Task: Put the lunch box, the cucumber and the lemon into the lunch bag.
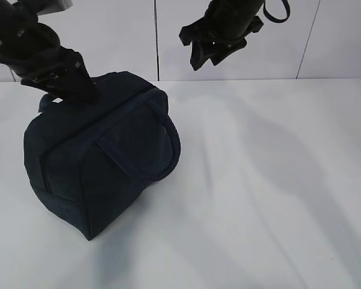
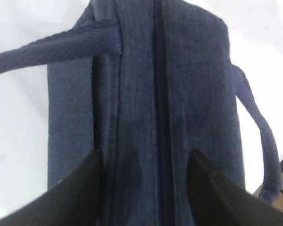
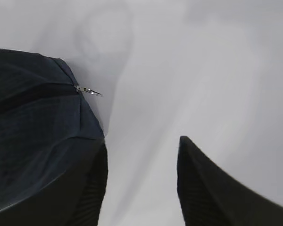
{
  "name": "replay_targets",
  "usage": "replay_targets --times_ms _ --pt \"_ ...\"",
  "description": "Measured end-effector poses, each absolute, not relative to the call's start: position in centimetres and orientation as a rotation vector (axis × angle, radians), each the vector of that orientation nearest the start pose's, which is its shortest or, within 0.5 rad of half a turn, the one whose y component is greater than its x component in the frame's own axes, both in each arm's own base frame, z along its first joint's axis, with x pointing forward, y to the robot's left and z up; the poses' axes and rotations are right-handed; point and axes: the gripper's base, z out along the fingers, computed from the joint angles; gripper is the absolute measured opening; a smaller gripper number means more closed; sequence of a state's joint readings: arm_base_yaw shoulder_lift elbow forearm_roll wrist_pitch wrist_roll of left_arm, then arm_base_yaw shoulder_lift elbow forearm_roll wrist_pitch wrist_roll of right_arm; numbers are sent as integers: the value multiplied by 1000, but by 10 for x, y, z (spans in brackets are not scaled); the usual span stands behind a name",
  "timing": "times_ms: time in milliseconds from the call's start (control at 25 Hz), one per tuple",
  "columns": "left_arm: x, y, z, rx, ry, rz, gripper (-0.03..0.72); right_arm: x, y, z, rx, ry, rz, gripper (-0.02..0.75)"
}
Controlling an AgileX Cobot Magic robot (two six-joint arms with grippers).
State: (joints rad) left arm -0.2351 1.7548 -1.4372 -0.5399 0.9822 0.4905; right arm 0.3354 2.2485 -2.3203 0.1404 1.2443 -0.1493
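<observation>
Nearest to the exterior camera is the bare front part of the white worktop (image 1: 259,229). Behind it, toward the left edge and nearer the back edge than the front one, stands the lunch bag (image 1: 96,162), dark navy and boxy, with one loop handle (image 1: 168,144) hanging down its right side. On top of the bag the zipper (image 2: 158,94) looks closed along its visible length, and its silver ring pull (image 3: 88,90) sticks out at one end. Lunch box, cucumber and lemon do not show in any view. At the back left end of the bag top is the left pincer (image 2: 144,188); its jaws stand apart, one on each side of the zipper seam, and they clamp nothing. Above the back edge, well apart from the bag, hangs the right pincer (image 1: 207,54); its jaws are also parted and hold nothing.
</observation>
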Motion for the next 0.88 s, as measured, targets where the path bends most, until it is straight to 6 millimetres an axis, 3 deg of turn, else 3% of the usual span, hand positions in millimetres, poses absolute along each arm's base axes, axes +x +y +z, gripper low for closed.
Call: replay_targets --times_ms 280,480,720,880 --pt "335 -110 300 654 2680 -458 440 448 169 337 -472 2557 295 365" --pt "321 -97 317 632 2714 -315 442 430 163 365 -440 2518 318 458" --pt "304 -84 332 609 2764 -181 442 396 152 401 -421 2477 343 503" --pt "297 -81 342 581 2745 -164 442 372 144 415 -421 2476 351 505"
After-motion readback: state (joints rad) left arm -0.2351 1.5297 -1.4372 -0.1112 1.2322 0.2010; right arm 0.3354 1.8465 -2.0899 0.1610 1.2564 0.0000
